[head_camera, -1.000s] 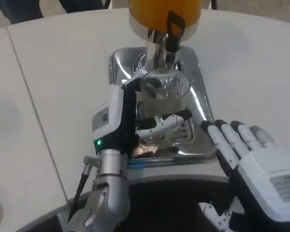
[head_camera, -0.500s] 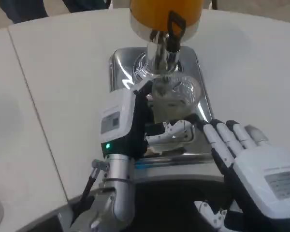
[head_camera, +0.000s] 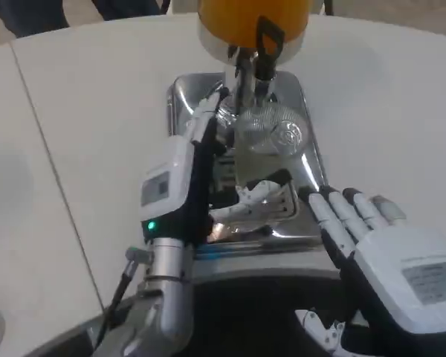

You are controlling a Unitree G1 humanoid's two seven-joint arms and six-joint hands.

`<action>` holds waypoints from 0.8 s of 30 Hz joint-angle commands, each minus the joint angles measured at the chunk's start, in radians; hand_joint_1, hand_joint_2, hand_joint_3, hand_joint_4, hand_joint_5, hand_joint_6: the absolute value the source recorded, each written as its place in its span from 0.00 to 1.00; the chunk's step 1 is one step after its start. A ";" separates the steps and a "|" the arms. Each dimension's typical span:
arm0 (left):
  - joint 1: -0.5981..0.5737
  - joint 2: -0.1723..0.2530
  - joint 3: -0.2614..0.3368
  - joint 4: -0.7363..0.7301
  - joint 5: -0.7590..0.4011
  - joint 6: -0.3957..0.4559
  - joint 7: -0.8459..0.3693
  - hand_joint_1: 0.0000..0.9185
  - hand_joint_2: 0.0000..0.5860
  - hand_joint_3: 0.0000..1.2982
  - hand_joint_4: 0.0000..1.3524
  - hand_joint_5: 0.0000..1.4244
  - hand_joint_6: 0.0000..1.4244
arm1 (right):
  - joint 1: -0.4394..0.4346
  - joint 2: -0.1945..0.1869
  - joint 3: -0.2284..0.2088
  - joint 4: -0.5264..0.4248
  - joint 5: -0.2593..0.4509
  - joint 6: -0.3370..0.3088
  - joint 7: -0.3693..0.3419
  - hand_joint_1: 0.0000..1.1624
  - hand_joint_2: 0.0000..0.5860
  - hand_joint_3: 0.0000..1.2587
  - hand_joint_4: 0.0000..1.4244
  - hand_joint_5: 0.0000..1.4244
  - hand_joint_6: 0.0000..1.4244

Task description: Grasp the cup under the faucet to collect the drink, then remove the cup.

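While the clear ribbed cup (head_camera: 266, 145) stands on the shiny metal drip tray (head_camera: 184, 97) directly beneath the black-handled faucet (head_camera: 259, 56), the left hand (head_camera: 187, 178) is opening at the cup's left side. One white-and-black finger reaches up along the left wall of the cup near the rim, and the thumb (head_camera: 256, 192) crosses in front of the cup's lower part. The glass looks upright, its rim just under the faucet's outlet. Above it the orange drink dispenser (head_camera: 249, 18) rises on its chrome neck at the back of the tray. Whether any liquid is in the cup cannot be told.

The right hand (head_camera: 379, 253) lies low at the near right, its white back facing up and its fingers stretched forward, close together and slightly fanned, holding nothing. Its fingertips (head_camera: 334, 197) end just beside the tray's near right corner, apart from the cup. The left silver forearm comes up from the dark lower edge. The tray rests on the white table (head_camera: 82, 149), which has a thin seam running diagonally down its left part.
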 commanded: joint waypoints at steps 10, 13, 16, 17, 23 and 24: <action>0.272 0.160 0.095 -0.416 0.007 0.109 -0.098 0.51 0.11 0.07 0.01 0.26 0.33 | 0.016 0.009 0.031 0.008 0.062 -0.010 -0.077 0.32 0.83 0.00 0.00 0.00 0.02; 0.337 0.182 0.124 -0.517 0.006 0.146 -0.128 0.53 0.11 0.07 0.00 0.25 0.31 | 0.013 0.007 0.028 0.007 0.072 -0.007 -0.079 0.32 0.83 0.00 0.00 0.00 0.02; 0.381 0.195 0.152 -0.582 -0.002 0.170 -0.160 0.53 0.11 0.07 0.00 0.25 0.30 | 0.004 -0.001 0.016 0.003 0.098 -0.009 -0.085 0.32 0.83 0.00 0.00 0.00 0.02; 0.405 0.204 0.168 -0.618 -0.002 0.180 -0.173 0.52 0.11 0.07 0.00 0.26 0.32 | -0.002 0.000 0.012 -0.001 0.106 -0.007 -0.086 0.32 0.83 0.00 0.00 0.00 0.02; 0.594 0.247 0.251 -0.845 0.031 0.219 -0.220 0.42 0.12 0.06 0.04 0.28 0.38 | -0.051 0.029 0.008 -0.002 0.141 0.008 -0.112 0.37 0.85 0.00 0.00 0.00 0.03; 0.626 0.252 0.262 -0.879 0.039 0.225 -0.225 0.42 0.12 0.05 0.04 0.27 0.37 | -0.062 0.032 0.011 0.002 0.148 0.008 -0.114 0.38 0.85 0.00 0.00 0.00 0.03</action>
